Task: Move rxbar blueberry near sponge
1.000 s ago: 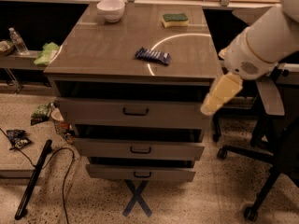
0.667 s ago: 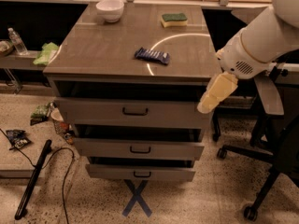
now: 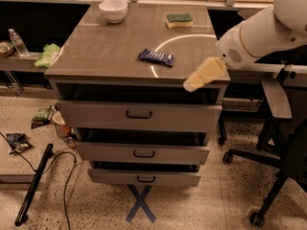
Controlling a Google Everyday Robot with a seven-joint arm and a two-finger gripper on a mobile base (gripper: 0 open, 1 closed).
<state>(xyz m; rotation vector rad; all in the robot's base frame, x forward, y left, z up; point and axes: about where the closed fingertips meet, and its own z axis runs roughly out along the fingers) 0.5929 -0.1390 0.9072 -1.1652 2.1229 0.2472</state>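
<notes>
The rxbar blueberry (image 3: 156,57), a flat dark blue wrapper with pale markings, lies on the cabinet top near its middle. The sponge (image 3: 179,20), yellow with a dark green scrub layer on top, sits at the back right of the top. My gripper (image 3: 194,82) with pale yellow fingers hangs at the cabinet's front right edge, to the right of the bar and a little nearer the front, apart from it. The white arm (image 3: 259,32) comes in from the upper right.
A white bowl (image 3: 113,9) stands at the back left of the cabinet top (image 3: 100,51). Three drawers (image 3: 139,116) are stepped out below. A light green cloth (image 3: 47,54) and a bottle (image 3: 18,42) lie left. An office chair (image 3: 278,143) stands right. Cables and a dark bag lie on the floor.
My arm and gripper have moved left, toward the cabinet's front right edge. The bar, sponge and bowl have not moved.
</notes>
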